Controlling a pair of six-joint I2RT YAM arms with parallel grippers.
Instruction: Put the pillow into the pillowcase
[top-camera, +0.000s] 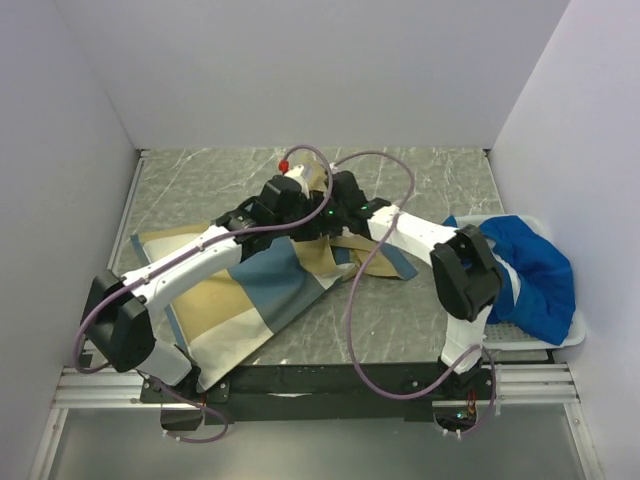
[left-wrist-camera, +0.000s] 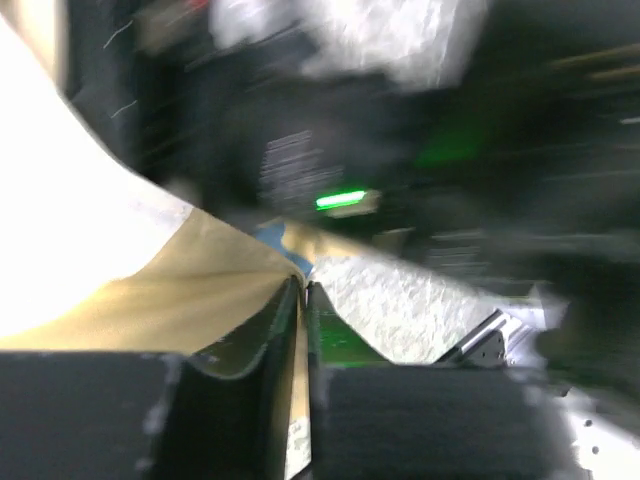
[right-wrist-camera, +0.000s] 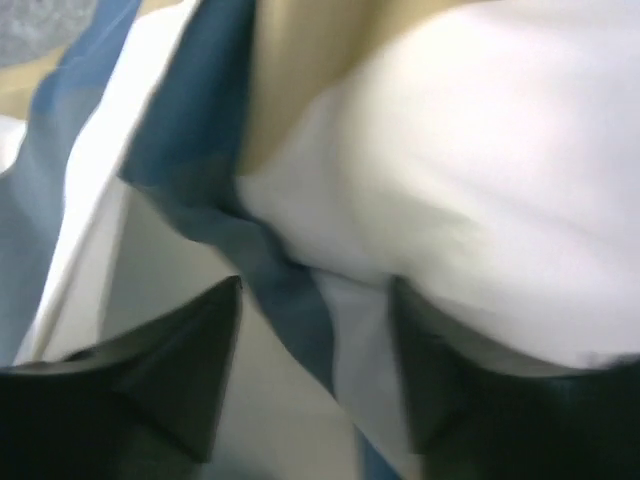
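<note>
Left tool: jaws pinched almost flat on a tan hem of the pillowcase, holding that edge up off the bench.
Right tool: jaws wide apart, clamping nothing. A slate-blue strip and white cloth lie between and just beyond the fingers.
Pillow: probably the blue and white item in the white basket. It shows as a separate item in the top view.
Case: the body trails back from both tools toward the left arm's base, lying flat on the bench. The mouth end is bunched right at the tools.
Progress: early, by my read. None of the pillow seems to be inside yet. Still to do: open the mouth, fetch the pillow from the basket, put it in.
Nearby: probably the pillow, in a white basket, well off to the right tool's outer side and not yet involved.
Obstructions: both wrists are crowded at the opening. A purple cable droops across the case behind the right tool, so there is a snag risk. Loose blue strips near the right tool's jaws could get grabbed instead.
</note>
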